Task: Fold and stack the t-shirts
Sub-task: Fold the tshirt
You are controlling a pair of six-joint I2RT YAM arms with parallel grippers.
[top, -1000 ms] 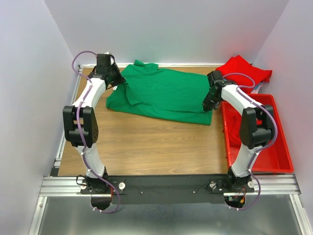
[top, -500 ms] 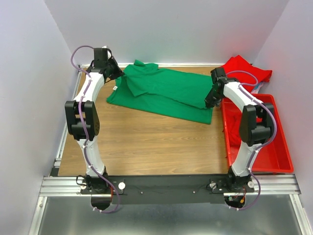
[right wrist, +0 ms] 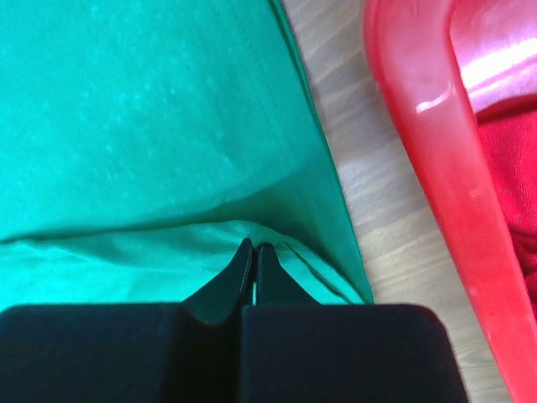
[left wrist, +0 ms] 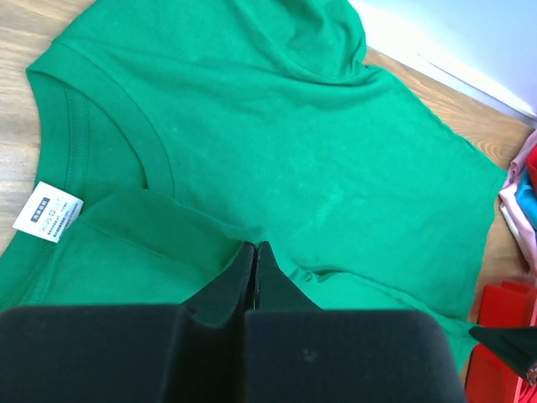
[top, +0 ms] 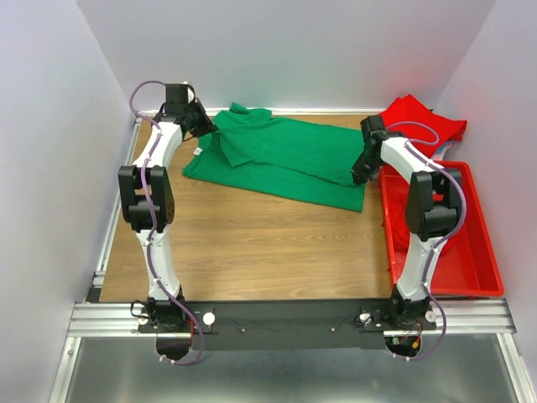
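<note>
Collar [left wrist: 126, 113] of green t-shirt [top: 285, 159] points left, hem right; left gripper [left wrist: 256, 245] and right gripper [right wrist: 254, 245] pinch it.

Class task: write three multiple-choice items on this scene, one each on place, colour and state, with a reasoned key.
1. The red bin sits at which part of the table? A left edge B right edge C centre
2. The spread t-shirt is: A blue B green C yellow
3. The left gripper and right gripper are: A wide open B shut on the bin C shut on the t-shirt

Key: 1B, it lies along the right side; 2B, the cloth is plain green; 3C, each wrist view shows closed jaws pinching green fabric.
</note>
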